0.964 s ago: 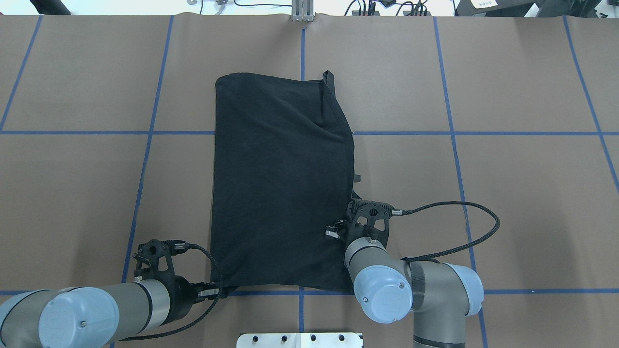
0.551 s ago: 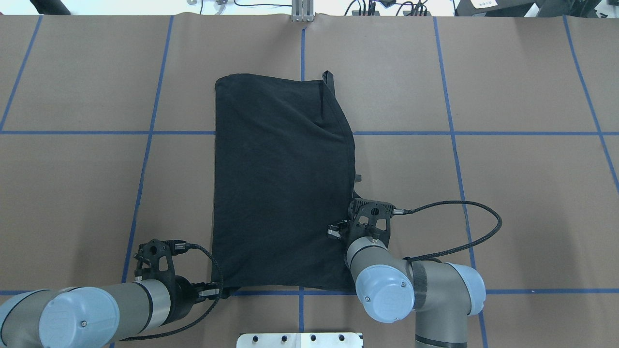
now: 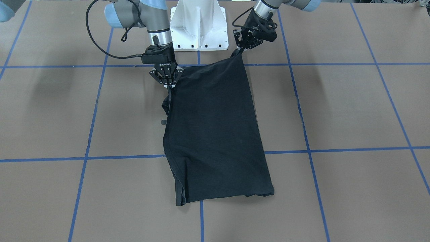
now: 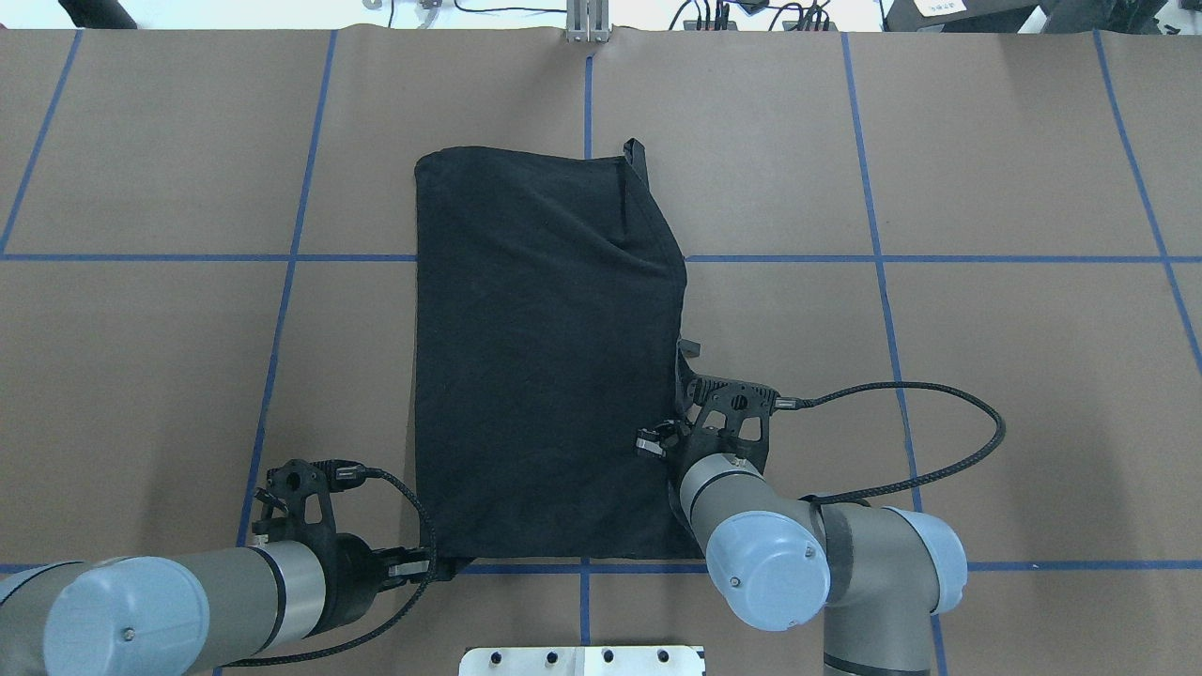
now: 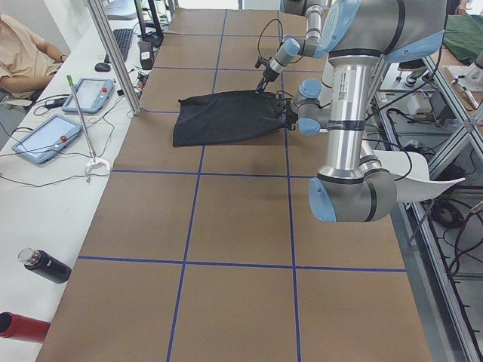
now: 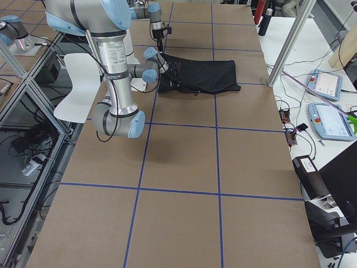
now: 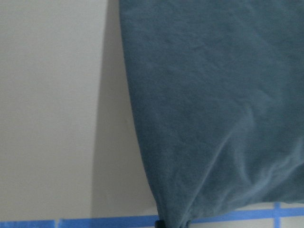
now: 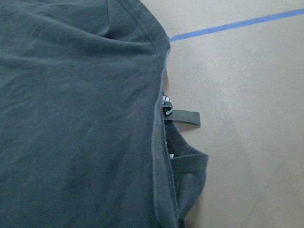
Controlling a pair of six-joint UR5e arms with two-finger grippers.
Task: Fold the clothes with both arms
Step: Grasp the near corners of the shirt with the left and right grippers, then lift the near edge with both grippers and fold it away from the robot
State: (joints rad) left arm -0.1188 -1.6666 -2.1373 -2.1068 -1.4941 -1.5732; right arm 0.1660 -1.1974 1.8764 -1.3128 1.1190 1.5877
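Garment: the black T-shirt [image 4: 545, 357] lies mid-counter as a long panel running 12 to 6 o'clock in the overhead view. No print shows. Its 12 o'clock end rests flat, and its 6 o'clock end is drawn up slightly at two holds.
Near-left corner: the left pincer [image 3: 239, 50] has its fingers closed on the shirt's 7 o'clock corner, and the cloth rises to a point there. A corner grip like this probably keeps the near hem taut.
Right edge: the right pincer [image 3: 169, 85] is pinched tight on the side edge at about 4 o'clock, a little up from the corner. This looks chosen so the stacked layers travel together.
Why two holds: the pair spans the near end, likely so it can be carried toward 12 o'clock for a crosswise fold without sagging between them.
Loose bits: a small fabric tab [image 8: 185, 116] and a sleeve flap [image 8: 192, 164] poke out past the shirt's 3 o'clock edge. They could spoil a neat outline.
Risk: one hold is at the corner and the other is further up, so the crease may come out skewed.
Surface: the brown counter [image 4: 986, 329] carries blue tape lines [image 4: 282, 258], which give a handy reference for squaring the hem.
Farther out: the white pedestal base [image 3: 198, 23] stands at 6 o'clock, just beyond the near hem.
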